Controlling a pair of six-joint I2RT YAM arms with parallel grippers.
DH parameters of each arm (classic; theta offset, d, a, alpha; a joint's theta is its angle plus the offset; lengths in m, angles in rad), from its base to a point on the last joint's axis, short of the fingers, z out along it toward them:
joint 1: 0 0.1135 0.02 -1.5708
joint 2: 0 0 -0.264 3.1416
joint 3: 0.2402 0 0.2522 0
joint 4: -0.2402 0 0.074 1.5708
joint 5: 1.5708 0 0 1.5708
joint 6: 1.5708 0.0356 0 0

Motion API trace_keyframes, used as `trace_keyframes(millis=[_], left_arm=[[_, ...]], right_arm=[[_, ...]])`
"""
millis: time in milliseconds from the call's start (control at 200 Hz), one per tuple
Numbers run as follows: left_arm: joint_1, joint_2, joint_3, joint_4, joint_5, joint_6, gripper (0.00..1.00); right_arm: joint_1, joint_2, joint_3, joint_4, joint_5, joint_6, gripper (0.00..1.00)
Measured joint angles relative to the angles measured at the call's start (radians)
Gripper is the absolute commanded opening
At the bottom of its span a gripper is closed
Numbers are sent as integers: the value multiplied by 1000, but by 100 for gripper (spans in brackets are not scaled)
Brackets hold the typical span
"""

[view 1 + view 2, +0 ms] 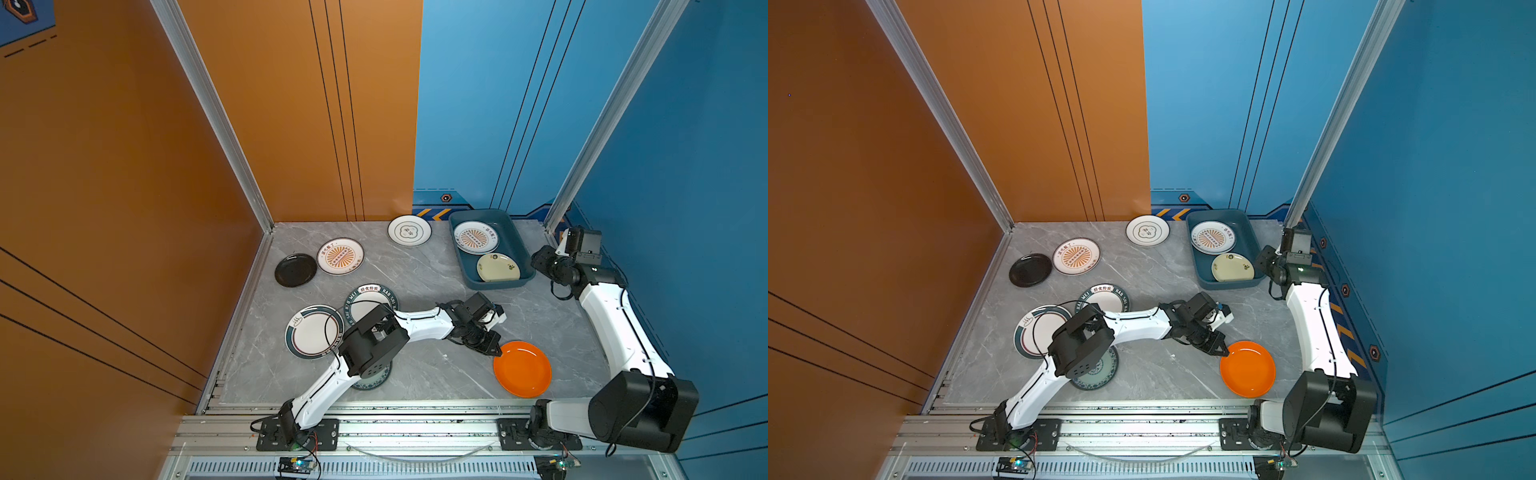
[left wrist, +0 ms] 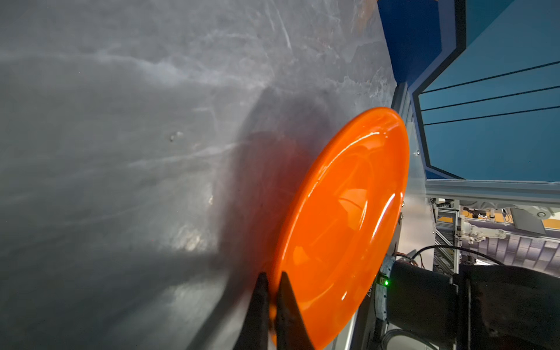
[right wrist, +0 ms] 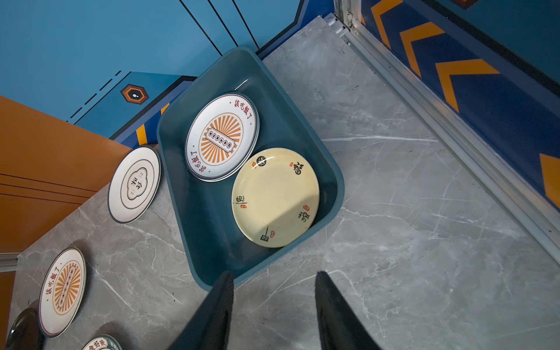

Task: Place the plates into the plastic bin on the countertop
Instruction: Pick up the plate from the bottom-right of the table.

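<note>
My left gripper (image 2: pixel 273 281) is pinched tight on the rim of the glossy round orange plate (image 2: pixel 342 227) near the front of the grey marble-patterned countertop (image 1: pixel 436 270), while my right gripper (image 3: pixel 272 315) hangs empty, jaws apart, beside the rectangular dark teal plastic bin (image 1: pixel 520 245) holding a white orange-sunburst plate (image 1: pixel 476 237) and a cream-yellow plate (image 1: pixel 498 267).
</note>
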State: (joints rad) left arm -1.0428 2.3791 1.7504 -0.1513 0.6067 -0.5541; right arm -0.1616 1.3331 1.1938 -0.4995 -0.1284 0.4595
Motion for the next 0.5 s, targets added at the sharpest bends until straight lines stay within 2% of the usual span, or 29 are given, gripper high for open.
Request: trace_keyframes(millis=[340, 501], left_arm=[[18, -11, -12, -31, -2, 22, 0], [89, -94, -111, -67, -28, 57, 0]], right_arm=[[23, -48, -55, 4, -13, -17, 47], [45, -61, -70, 8, -70, -26, 48]])
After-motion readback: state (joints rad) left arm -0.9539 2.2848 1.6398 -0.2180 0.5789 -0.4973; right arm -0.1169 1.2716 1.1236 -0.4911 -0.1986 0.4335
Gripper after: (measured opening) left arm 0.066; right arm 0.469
